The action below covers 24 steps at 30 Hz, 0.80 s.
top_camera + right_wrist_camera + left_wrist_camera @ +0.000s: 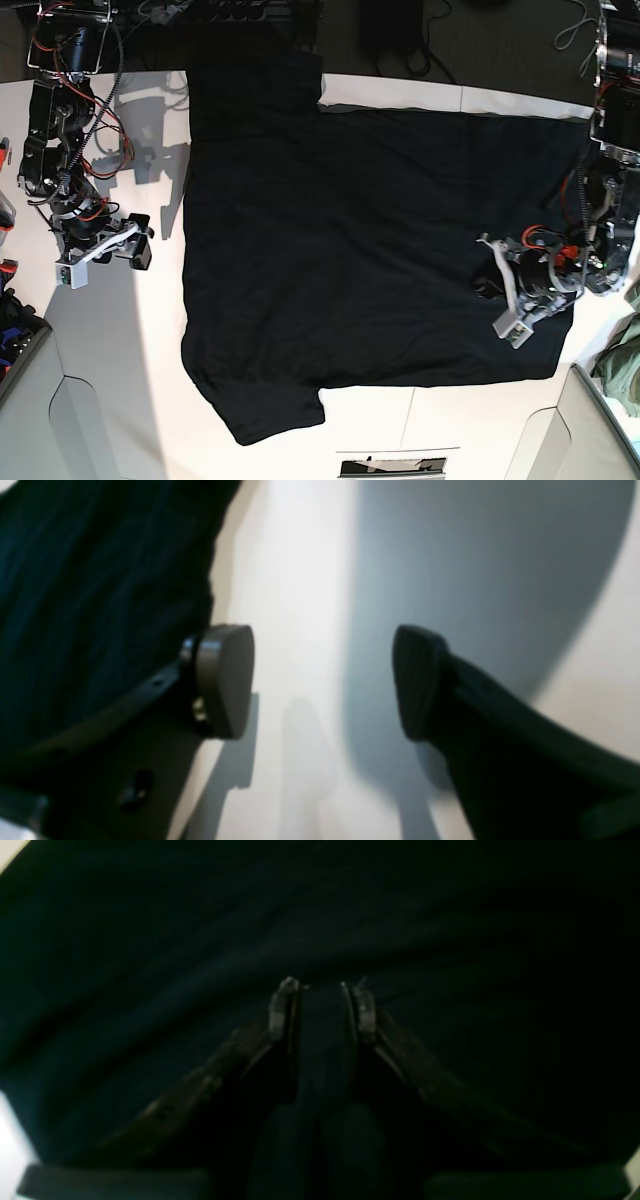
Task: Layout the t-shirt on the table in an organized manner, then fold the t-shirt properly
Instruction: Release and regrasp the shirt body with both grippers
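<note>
surface point(110, 330): wide white top; it carries the whole garment, with bare white strips showing on the base view's left side and along the near edge.

t-shirt point(370, 250): large plain black cloth, spread nearly flat and covering most of the middle of the surface. Its long axis runs across the base view, side to side. One sleeve points to the far edge at upper left, the other to the near edge at lower left. The straight edge on the view's right looks like the hem, though the collar end cannot be made out.

cloth look: mostly smooth, with soft shallow ripples; no print or tag visible from here.

left gripper point(505, 295): over the black cloth near the right-hand edge of the shirt, so this arm is the nearer one. In the left wrist view its fingers point(284, 1007) stand partly apart with a dark band of fabric between them; whether they pinch it or merely straddle it, I cannot tell.

right gripper point(105, 255): over bare surface just beside the shirt's left edge, clear of the cloth. Its fingers point(225, 680) are spread wide with nothing between them; the shirt lies off to one side.

judgement: laying out looks nearly finished, and folding would likely begin from an end.
</note>
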Each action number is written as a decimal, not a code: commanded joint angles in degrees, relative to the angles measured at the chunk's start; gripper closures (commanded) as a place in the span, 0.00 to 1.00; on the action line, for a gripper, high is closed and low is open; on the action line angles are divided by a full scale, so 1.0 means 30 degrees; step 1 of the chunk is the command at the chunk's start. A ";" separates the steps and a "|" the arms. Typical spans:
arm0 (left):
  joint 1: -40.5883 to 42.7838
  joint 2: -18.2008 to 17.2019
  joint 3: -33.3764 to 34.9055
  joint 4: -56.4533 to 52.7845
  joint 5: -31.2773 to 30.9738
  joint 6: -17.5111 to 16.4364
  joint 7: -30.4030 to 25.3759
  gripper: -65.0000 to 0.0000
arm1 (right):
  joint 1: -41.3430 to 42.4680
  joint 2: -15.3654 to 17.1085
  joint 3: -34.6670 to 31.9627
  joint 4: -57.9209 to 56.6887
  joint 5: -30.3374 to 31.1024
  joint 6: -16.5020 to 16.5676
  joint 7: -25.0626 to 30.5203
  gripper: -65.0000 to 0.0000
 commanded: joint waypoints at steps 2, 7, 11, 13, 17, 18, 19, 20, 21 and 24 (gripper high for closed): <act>-0.0109 -0.0146 -0.0219 0.0277 -0.0036 -0.0080 -0.0335 0.72 | 0.0707 -0.0109 0.0109 -0.0554 0.0408 0.0233 0.0474 0.34; 0.0248 0.0168 -0.0219 0.0277 0.0386 -0.0080 -0.0342 0.72 | 0.2259 -0.1610 0.0095 -0.3665 0.0401 0.1472 0.0495 0.34; 0.0306 0.0102 -0.0219 0.0277 0.0474 -0.0073 -0.0321 0.72 | 0.2637 -0.2652 0.0095 -0.4073 0.0335 0.2040 0.0474 0.34; 0.0306 0.0102 -0.0219 0.0262 0.0962 -0.0073 -0.0328 0.72 | 0.2594 -0.3031 0.0095 -0.4080 0.0175 0.2025 0.0466 0.34; 0.0306 0.0102 -0.0219 0.0262 0.1384 -0.0073 -0.0474 0.72 | 0.2514 -0.3898 0.0095 -0.4080 0.0117 0.2229 0.0393 0.36; 0.0306 0.0102 -0.0219 0.0262 0.1370 -0.0073 -0.0474 0.72 | 0.2514 -0.4116 0.0095 -0.4080 0.0131 0.2463 0.0321 0.40; 0.0306 0.0109 -0.0219 0.0262 0.1370 -0.0073 -0.0474 0.72 | 0.2514 -0.4313 0.0095 -0.4080 0.0138 0.2725 0.0313 0.47; 0.0306 0.0109 -0.0219 0.0262 0.1370 -0.0073 -0.0474 0.72 | 0.2514 -0.4510 0.0095 -0.4080 0.0124 0.2805 0.0313 0.57; 0.0299 0.0109 -0.0219 0.0262 0.1370 -0.0073 -0.0474 0.72 | 0.2514 -0.4619 0.0095 -0.4080 0.0131 0.2812 0.0321 0.67; 0.0306 0.0102 -0.0219 0.0262 0.1384 -0.0073 -0.0466 0.72 | 0.2528 -0.4663 0.0095 -0.4073 0.0131 0.2820 0.0452 0.84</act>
